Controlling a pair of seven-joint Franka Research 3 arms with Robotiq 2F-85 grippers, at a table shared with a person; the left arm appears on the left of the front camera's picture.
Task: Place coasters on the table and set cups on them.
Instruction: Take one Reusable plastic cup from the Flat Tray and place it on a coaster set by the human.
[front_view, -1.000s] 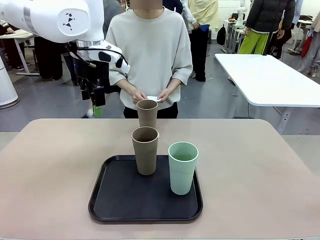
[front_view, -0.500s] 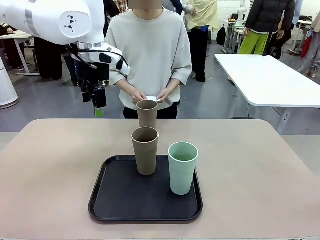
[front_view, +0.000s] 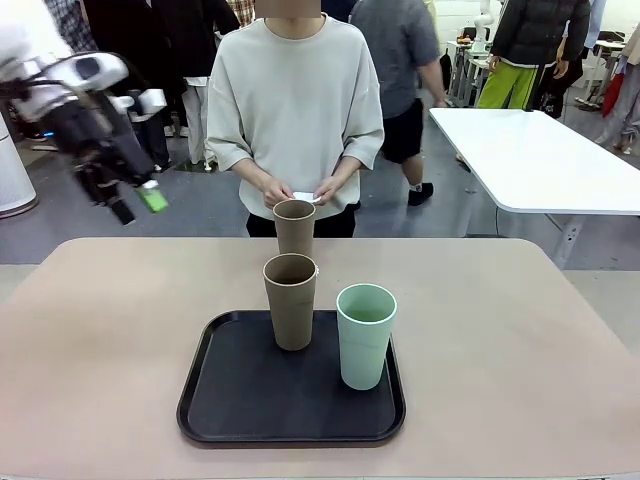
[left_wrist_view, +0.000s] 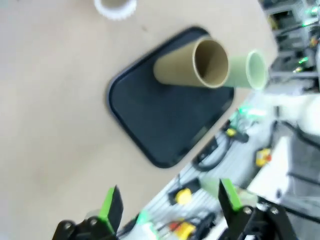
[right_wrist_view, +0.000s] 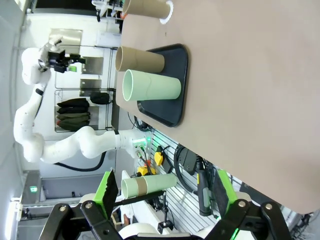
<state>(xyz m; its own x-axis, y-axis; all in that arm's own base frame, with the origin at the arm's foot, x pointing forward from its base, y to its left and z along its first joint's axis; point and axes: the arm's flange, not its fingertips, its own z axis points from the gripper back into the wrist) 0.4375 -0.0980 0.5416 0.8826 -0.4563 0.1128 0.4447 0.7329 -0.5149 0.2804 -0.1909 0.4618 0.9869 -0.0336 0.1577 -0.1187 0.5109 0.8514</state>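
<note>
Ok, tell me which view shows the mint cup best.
Front view: the mint cup stands whole and sharp on the black tray. The right wrist view shows it sideways; the left wrist view blurs it, partly behind a tan cup.

Left tool (front_view: 137, 205) raised, right tool (right_wrist_view: 165, 186), both spread wide

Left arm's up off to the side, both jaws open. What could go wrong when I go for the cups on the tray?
1. The near tan cup and mint cup stand close together on the tray; jaws closing round one may tip the other.
2. The person's hands hold coasters just behind the far tan cup, so a reach there could meet them.
</note>
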